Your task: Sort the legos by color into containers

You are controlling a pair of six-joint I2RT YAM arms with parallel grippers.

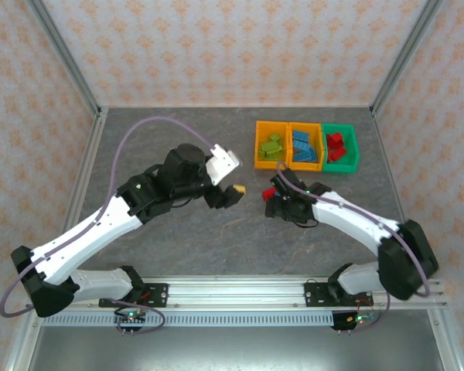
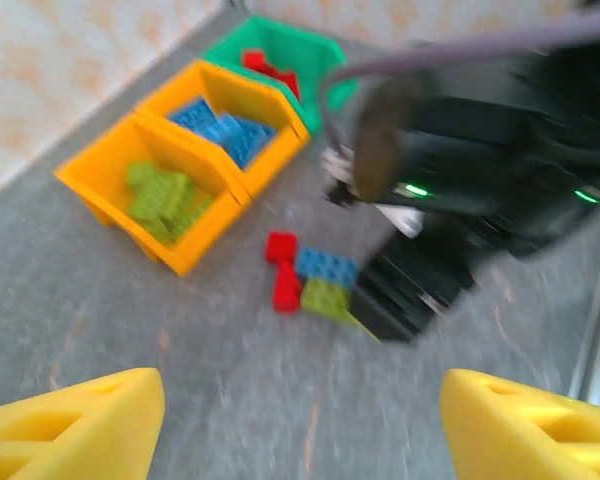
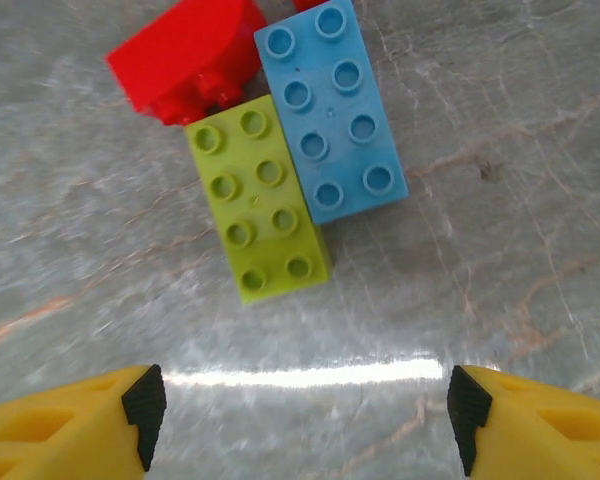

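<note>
Four loose legos lie together on the grey table: a lime green brick (image 3: 258,212), a light blue brick (image 3: 330,110) touching its side, and two red bricks (image 3: 190,55) behind them. My right gripper (image 3: 305,430) hovers just short of them, open, with bare table between its yellow fingers. In the left wrist view the same red (image 2: 283,270), blue (image 2: 326,266) and lime (image 2: 326,297) bricks lie ahead of my open, empty left gripper (image 2: 300,430). From above, the left gripper (image 1: 230,193) faces the right gripper (image 1: 272,195) across a small gap.
Three containers stand in a row at the back right: an orange bin (image 1: 257,147) holding lime bricks, an orange bin (image 1: 305,164) holding blue bricks, and a green bin (image 1: 354,147) holding red ones. The right arm's black wrist (image 2: 430,190) looms over the loose bricks.
</note>
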